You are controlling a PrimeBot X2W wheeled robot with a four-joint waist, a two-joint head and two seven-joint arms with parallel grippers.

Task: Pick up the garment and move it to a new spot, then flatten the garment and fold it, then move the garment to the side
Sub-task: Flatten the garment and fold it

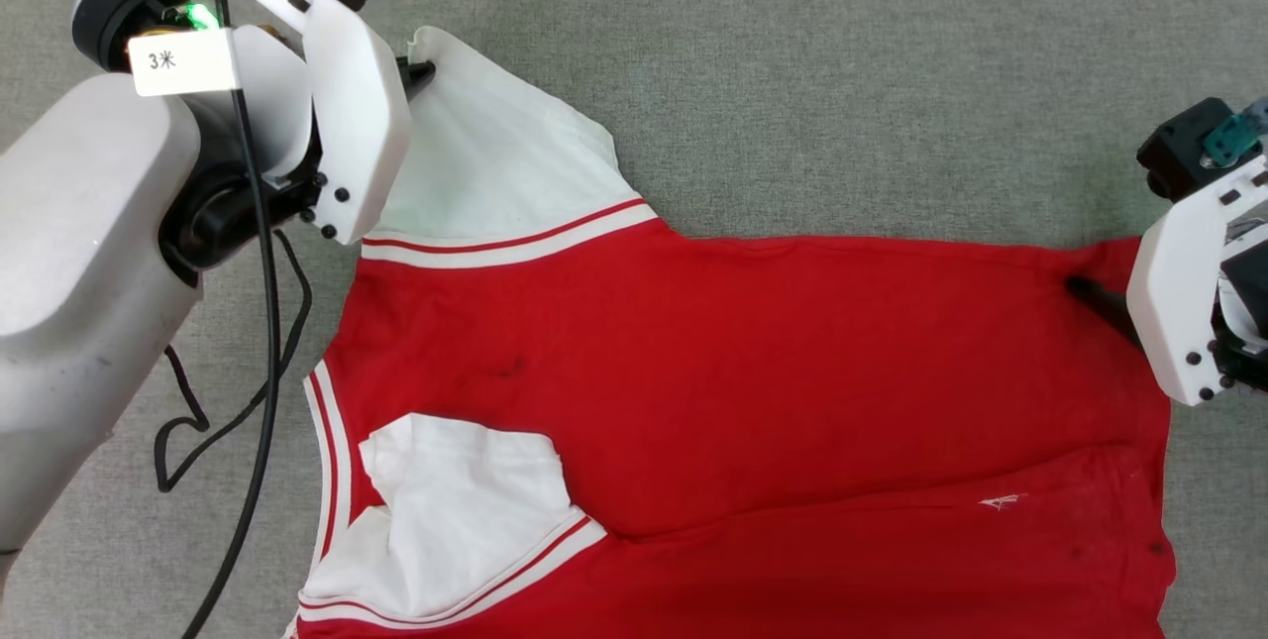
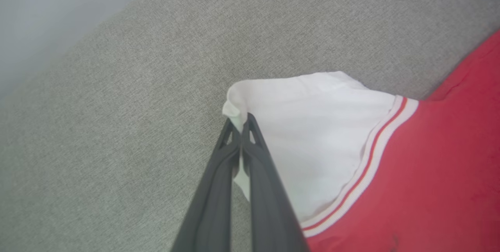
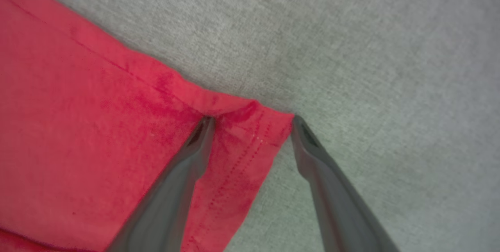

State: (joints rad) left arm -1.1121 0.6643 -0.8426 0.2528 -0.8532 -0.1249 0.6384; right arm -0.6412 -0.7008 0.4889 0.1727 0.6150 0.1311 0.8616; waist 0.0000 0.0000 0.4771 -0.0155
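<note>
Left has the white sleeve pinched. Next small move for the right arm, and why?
Probably close the right gripper: its jaws stand open astride the hem corner of the red fabric T-shirt, whose white sleeve the left gripper pinches.

Garment (image 1: pixel 753 372) lower part cut by bottom edge; left claw (image 1: pixel 421 76) mostly behind white mount (image 1: pixel 347 104).

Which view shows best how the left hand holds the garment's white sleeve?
The left wrist view: close up, the left hand is shut on the corner of the white sleeve. The head view shows the whole sleeve, but the white wrist housing hides most of the grip. The right wrist view shows a red hem corner instead.
</note>
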